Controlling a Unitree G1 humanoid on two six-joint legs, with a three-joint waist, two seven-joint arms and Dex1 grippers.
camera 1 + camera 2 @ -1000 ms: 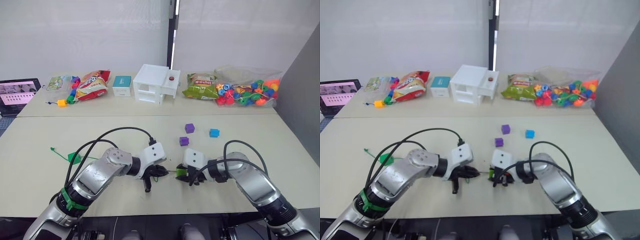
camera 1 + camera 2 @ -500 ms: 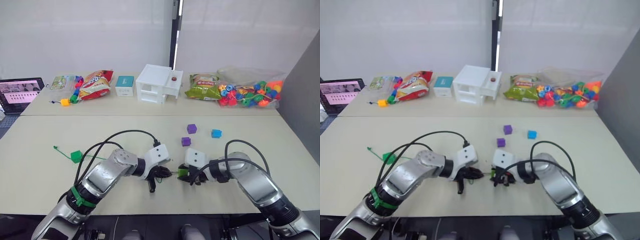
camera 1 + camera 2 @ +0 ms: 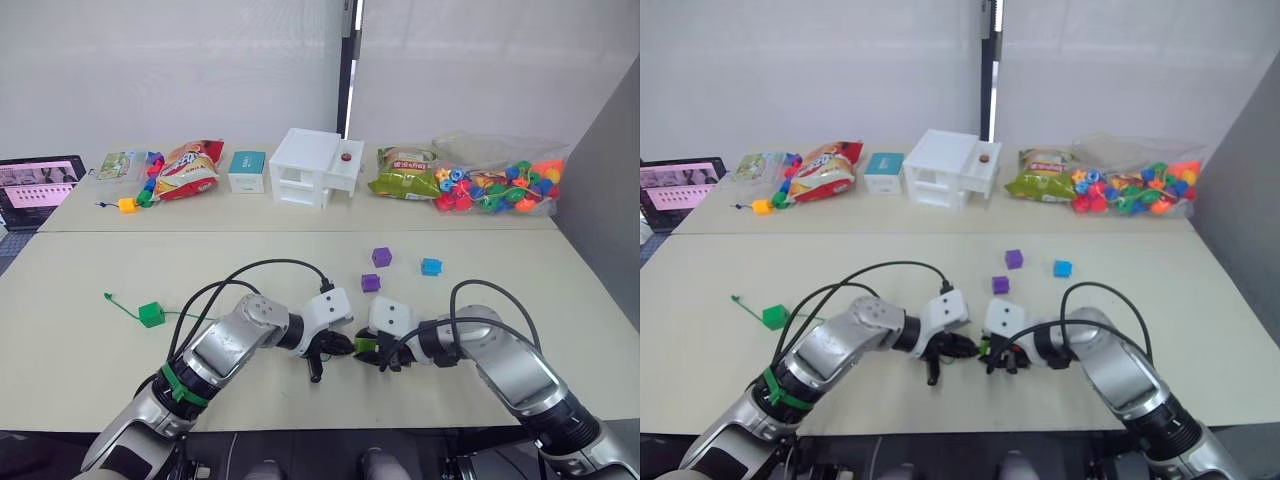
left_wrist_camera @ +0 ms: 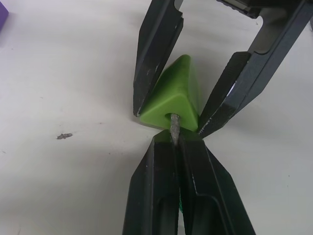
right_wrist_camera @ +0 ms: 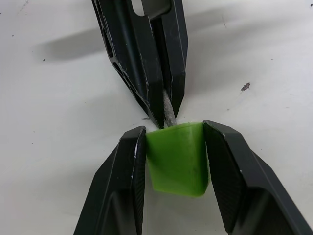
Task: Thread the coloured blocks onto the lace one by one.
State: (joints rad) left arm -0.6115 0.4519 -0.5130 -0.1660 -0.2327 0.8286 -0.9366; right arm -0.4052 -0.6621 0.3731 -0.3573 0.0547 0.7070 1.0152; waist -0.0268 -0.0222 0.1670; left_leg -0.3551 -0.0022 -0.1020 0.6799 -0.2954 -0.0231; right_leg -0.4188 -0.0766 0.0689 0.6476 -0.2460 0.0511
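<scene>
My right gripper (image 3: 368,351) is shut on a light green block (image 4: 171,95), holding it just above the table near the front middle. My left gripper (image 4: 174,139) is shut on the lace's stiff grey tip (image 4: 174,122), whose point sits in the block's hole. The thin green lace (image 3: 120,303) trails off to the left, where a dark green block (image 3: 151,314) sits on it. Two purple blocks (image 3: 381,257) (image 3: 370,283) and a blue block (image 3: 430,266) lie on the table beyond the grippers.
Along the far table stand a clear bag of beads (image 3: 495,187), two snack bags (image 3: 400,172), a white drawer unit (image 3: 315,167), a teal box (image 3: 245,170), a bead string with a yellow cube (image 3: 125,205) and a laptop (image 3: 35,185).
My left gripper has moved right with the lace tip, closing the gap to the light green block. The right gripper has stayed put with the block.
</scene>
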